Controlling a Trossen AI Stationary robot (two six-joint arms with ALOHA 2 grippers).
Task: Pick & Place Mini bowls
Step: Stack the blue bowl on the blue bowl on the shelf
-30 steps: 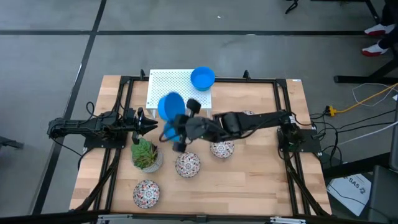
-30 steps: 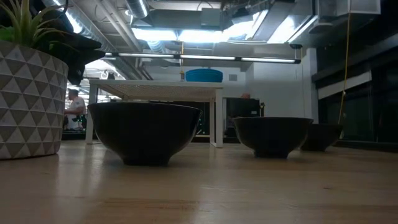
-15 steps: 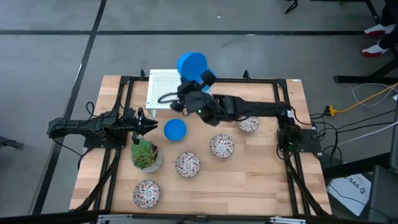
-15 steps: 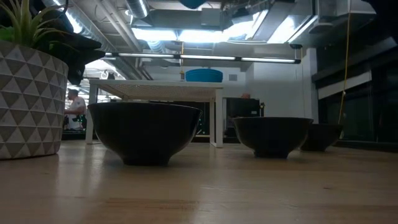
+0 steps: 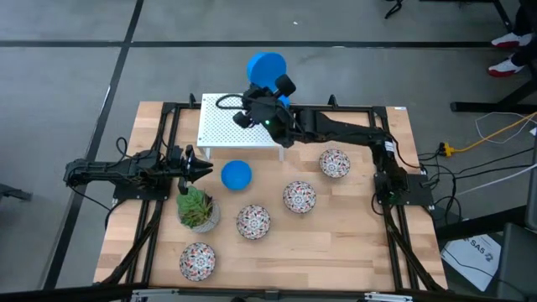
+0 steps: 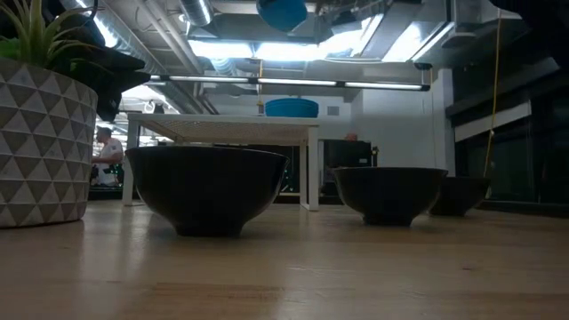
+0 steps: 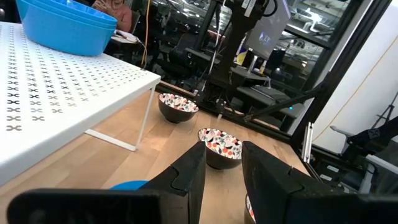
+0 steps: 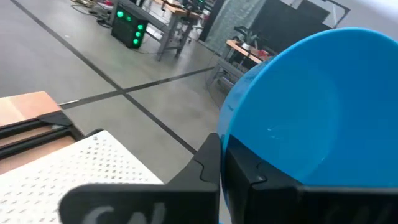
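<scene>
My right gripper point(image 5: 270, 85) is shut on a plain blue mini bowl point(image 5: 267, 67) held high over the white perforated shelf point(image 5: 220, 126); the low view shows that bowl point(image 6: 282, 12) near the ceiling lights. More blue bowls point(image 7: 68, 28) sit on the shelf top. One blue bowl point(image 5: 237, 174) rests on the table beside my left gripper point(image 5: 198, 168), which waits open and touches nothing. Several white floral bowls point(image 5: 335, 163) point(image 5: 299, 197) point(image 5: 253, 221) stand on their bases on the wood. My right gripper holds the blue bowl by its rim point(image 8: 231, 134), on the side nearest the wrist. The rim is pinched, with one finger point(image 8: 208, 165) outside the wall and the other point(image 8: 252, 177) on the inner side. The bowl is lifted clear, well above the shelf, tipped on its side.
A potted green succulent point(image 5: 197, 208) stands near the left gripper, and a fourth floral bowl point(image 5: 198, 260) sits toward the near edge. Black frame rails point(image 5: 382, 143) run along the table's sides. The shelf stands on legs at the far edge.
My right gripper has carried the blue bowl from high over the table's middle up and toward the far edge, ending above the shelf, and stayed shut on it. The bowl has tipped further onto its side. The blue bowl on the table has stayed put.
</scene>
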